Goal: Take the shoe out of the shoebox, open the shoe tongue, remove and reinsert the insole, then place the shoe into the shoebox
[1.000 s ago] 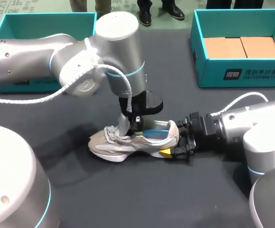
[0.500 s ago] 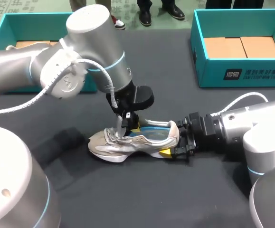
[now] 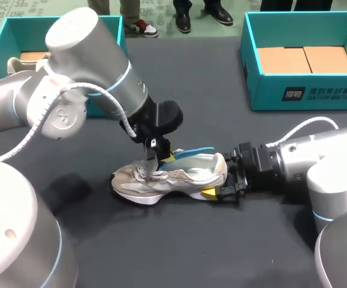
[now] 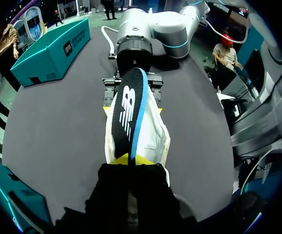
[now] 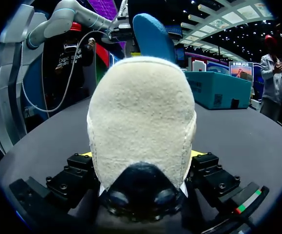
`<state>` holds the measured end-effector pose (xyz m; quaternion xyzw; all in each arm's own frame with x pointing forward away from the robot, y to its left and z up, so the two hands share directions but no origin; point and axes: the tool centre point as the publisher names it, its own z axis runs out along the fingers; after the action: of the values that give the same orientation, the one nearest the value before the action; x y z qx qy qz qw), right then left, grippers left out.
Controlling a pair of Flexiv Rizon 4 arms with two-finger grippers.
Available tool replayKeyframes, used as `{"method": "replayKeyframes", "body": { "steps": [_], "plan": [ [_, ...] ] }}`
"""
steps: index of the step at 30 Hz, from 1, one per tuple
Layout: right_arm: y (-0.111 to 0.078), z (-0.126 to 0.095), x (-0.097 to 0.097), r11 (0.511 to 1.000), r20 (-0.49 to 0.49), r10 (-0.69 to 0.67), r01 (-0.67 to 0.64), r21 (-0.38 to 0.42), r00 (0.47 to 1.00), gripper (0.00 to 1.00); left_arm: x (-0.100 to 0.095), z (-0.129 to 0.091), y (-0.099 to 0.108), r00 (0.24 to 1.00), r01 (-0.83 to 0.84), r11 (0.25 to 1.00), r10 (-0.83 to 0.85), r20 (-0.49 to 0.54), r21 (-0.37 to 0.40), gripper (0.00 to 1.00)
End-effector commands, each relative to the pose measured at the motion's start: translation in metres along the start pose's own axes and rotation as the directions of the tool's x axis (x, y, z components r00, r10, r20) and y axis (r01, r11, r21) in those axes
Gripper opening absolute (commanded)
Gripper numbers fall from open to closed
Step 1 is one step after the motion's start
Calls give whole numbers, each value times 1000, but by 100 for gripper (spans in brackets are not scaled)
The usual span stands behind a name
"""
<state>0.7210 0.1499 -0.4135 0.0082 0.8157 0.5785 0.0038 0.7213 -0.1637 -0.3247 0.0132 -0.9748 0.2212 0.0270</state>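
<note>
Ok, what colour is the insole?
The insole is black, blue-edged; clearest in left wrist view.

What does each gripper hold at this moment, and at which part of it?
Right gripper: the shoe, by its heel. Left gripper: the insole, by its middle.

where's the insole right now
In the head view the insole is mid-table, sticking up out of the shoe, its middle pinched by the left gripper while the right gripper clamps the heel.

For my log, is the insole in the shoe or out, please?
Partly out: the left gripper holds the insole with its heel end raised above the shoe, its front part still inside.
</note>
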Motion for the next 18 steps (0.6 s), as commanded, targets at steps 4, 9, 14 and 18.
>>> {"method": "replayKeyframes", "body": {
  "steps": [4,9,14,18],
  "plan": [
    [-1,2,2,1000,1,1,-1,3,1000,0,4,11,-30,997,9,998,-4,77,-62,0],
    [-1,2,2,1000,1,1,-1,3,1000,0,0,18,-40,993,33,995,-23,112,-93,0],
    [-1,2,2,1000,1,1,-1,3,1000,0,-5,19,-43,991,59,994,-47,123,-93,0],
    [-1,2,2,1000,1,1,-1,3,1000,0,-9,19,-49,988,77,993,-63,142,-92,0]
  ]
}}
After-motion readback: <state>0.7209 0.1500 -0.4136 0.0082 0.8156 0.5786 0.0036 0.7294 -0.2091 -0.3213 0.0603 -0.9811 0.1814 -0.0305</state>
